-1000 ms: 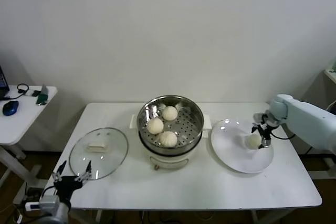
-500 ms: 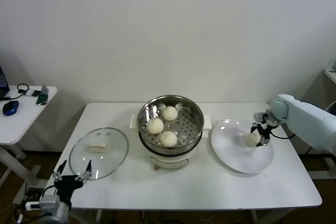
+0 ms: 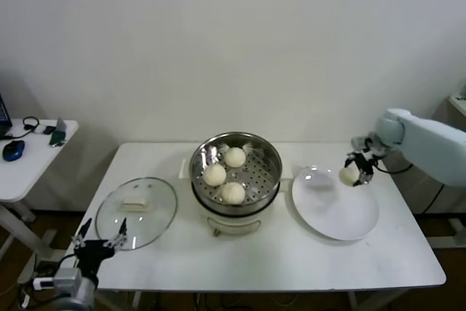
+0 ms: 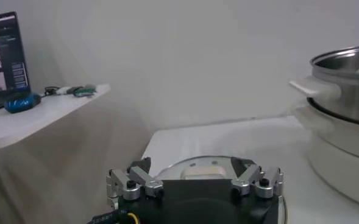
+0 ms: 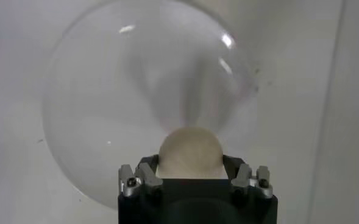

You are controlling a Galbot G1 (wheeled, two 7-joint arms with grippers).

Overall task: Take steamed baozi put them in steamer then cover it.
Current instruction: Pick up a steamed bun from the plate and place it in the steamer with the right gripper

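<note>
Right gripper [image 3: 353, 175] was pinching the fourth baozi [image 3: 348, 175] across its sides, held clear above the far edge of the white plate [image 3: 336, 216]. In the right wrist view the bun [image 5: 189, 152] sat snug between the jaws with the plate [image 5: 106, 109] well below it. Three buns [image 3: 225, 175] already lay on the perforated floor of the steamer [image 3: 236, 169], mid-table, with free floor on the plate side.

Handling, my read: soft dough, light, skin probably a bit tacky; dents under squeeze, so keep grip force low and hold at the widest girth, not the crown. Little slip risk at this weight. Couldn't tell from the wrist view whether the jaws were already deforming it.

Cover [image 3: 137, 211] lay flat on the table left of the steamer. Glass with a steel rim, so heavier, rigid and breakable. The cream bar handle [image 3: 136, 204] on top is the only sensible hold; the glass dome would be slick.

Left gripper [image 4: 195, 182] hung low at the near-left table edge, jaws spread, nothing in them, just short of the cover.
</note>
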